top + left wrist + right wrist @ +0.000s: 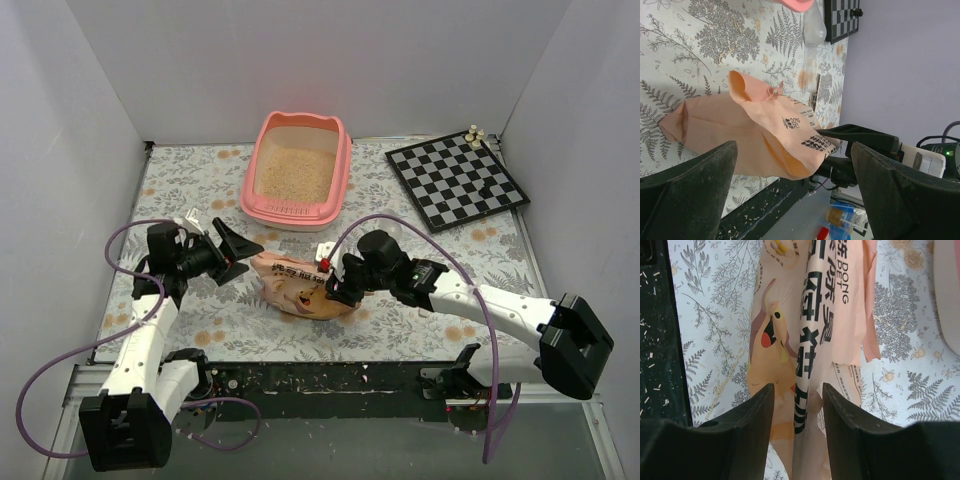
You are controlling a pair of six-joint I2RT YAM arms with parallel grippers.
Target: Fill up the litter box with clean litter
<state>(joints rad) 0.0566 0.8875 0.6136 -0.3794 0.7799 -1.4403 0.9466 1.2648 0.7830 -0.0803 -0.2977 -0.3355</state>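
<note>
The pink litter box [262,160] stands at the back centre with pale beige clean litter [298,172] in it. The orange-tan printed bag [300,290] stands propped up on the table in front of it; it also shows in the left wrist view [745,130] and the right wrist view [810,330]. My left gripper [235,255] is wide open at the bag's left end, its jaws still just short of the bag's edge [793,147]. My right gripper [333,283] is open over the bag's right end, jaws straddling a raised fold [797,390] without pinching it.
A black-and-white chessboard [457,180] lies at the back right, with small pieces [473,135] at its far corner. A clear plastic scoop [815,25] lies between box and right arm. White walls close the sides and back. Loose granules dot the black front rail [330,378].
</note>
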